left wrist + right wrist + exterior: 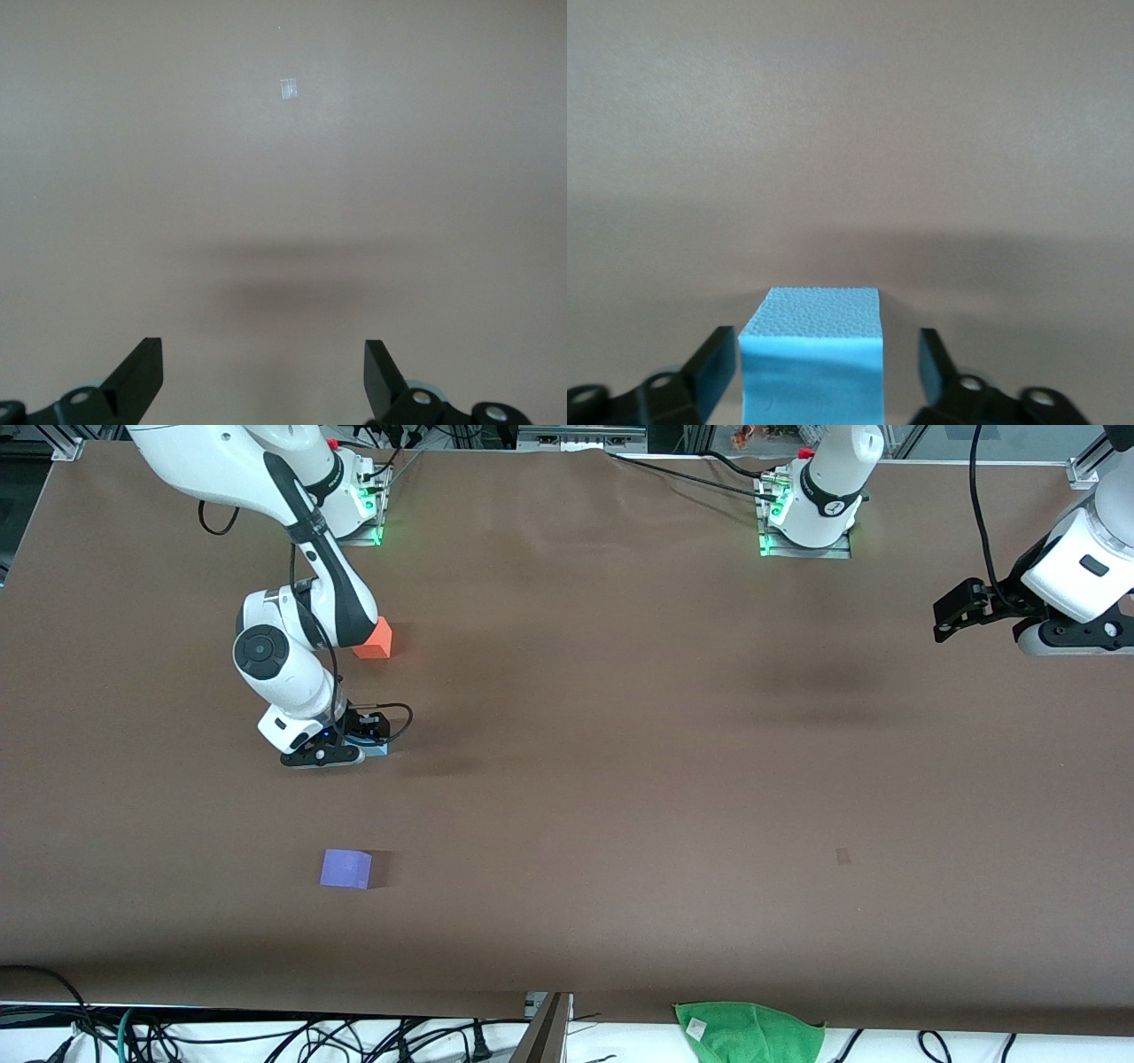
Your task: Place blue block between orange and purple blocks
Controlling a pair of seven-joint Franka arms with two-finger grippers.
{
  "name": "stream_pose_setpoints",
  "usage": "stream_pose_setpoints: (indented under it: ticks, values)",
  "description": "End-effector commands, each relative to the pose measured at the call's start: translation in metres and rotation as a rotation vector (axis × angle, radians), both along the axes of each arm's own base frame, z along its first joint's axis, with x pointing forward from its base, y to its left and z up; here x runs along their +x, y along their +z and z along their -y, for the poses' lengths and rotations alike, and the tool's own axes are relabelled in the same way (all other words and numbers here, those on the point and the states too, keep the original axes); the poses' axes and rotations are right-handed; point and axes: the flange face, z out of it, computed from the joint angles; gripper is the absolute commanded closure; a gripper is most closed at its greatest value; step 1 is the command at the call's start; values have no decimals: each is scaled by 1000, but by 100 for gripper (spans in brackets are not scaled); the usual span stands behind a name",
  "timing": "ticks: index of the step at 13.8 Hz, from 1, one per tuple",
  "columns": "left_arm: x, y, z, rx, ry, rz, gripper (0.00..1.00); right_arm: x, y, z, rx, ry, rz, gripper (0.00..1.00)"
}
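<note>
The blue block point(811, 354) sits on the brown table between the fingers of my right gripper point(828, 354), which is down at the table. The jaws are open around it: one finger lies close against the block, the other stands apart with a gap. In the front view only a sliver of the blue block point(379, 749) shows under my right gripper point(341, 751). The orange block point(375, 639) lies farther from the front camera, partly hidden by the right arm. The purple block point(345, 868) lies nearer. My left gripper point(952, 615) waits open and empty at the left arm's end of the table point(263, 372).
A green cloth point(749, 1032) lies at the table's front edge. A small tape mark point(842, 856) is on the table toward the left arm's end and also shows in the left wrist view point(287, 88). Cables hang below the front edge.
</note>
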Motion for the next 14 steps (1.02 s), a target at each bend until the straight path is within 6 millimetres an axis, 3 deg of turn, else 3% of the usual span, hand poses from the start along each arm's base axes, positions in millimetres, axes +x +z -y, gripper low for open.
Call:
stream_pose_setpoints:
  ticks: [1,4,12,14]
  values:
    - [5,5,0,-16,-9,-1,0,1,35,-4,13,2,-17,0]
    - [5,6,3,-14,-15,1,0,8,102,-8,23,2,-8,0]
    - [4,6,5,-11,-24,-2,0,-12,318,13,19,-14,-94,0]
    - [4,6,4,-11,-24,-2,0,-10,350,20,10,-20,-102,0]
